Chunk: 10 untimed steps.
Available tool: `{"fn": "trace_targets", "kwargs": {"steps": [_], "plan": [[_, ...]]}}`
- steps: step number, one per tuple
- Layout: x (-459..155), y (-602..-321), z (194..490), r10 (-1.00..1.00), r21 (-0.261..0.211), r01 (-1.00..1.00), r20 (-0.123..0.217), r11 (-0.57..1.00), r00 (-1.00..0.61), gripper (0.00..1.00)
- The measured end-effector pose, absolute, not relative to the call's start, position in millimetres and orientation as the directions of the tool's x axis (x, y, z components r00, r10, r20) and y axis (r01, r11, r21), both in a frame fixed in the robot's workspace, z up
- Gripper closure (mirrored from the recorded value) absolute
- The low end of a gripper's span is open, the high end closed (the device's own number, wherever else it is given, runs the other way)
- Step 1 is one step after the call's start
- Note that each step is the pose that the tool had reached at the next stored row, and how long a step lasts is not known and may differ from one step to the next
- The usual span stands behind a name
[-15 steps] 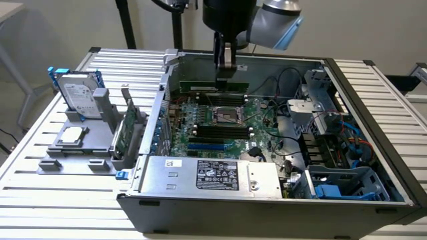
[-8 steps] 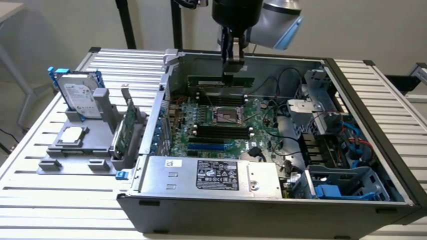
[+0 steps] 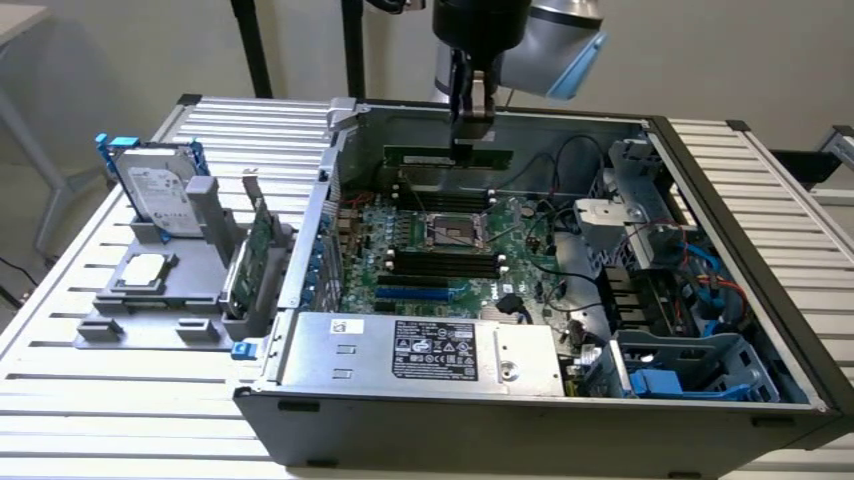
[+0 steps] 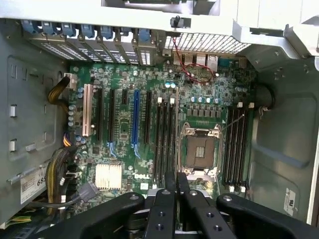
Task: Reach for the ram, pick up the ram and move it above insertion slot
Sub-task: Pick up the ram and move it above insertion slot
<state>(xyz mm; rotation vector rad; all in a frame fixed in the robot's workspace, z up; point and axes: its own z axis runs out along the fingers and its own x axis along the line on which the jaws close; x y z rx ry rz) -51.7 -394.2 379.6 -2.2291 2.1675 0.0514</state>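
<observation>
Pinching the ram at its top edge, the gripper has its fingers drawn nearly together around the thin green stick; the ram hangs level and lengthwise above the open computer case, clear of the motherboard beneath; on that board, the memory slots lie at about six o'clock from the ram, just past the processor socket; farther out, at nine o'clock from the case, a grey holder carries a hard drive and a green expansion card.
</observation>
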Motion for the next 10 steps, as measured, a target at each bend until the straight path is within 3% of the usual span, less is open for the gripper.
{"fn": "trace_targets", "kwargs": {"steps": [10], "plan": [[-49.6,-384.0,378.7,-0.999,-0.001,-1.0,-0.046,-0.004,0.004,0.87]]}}
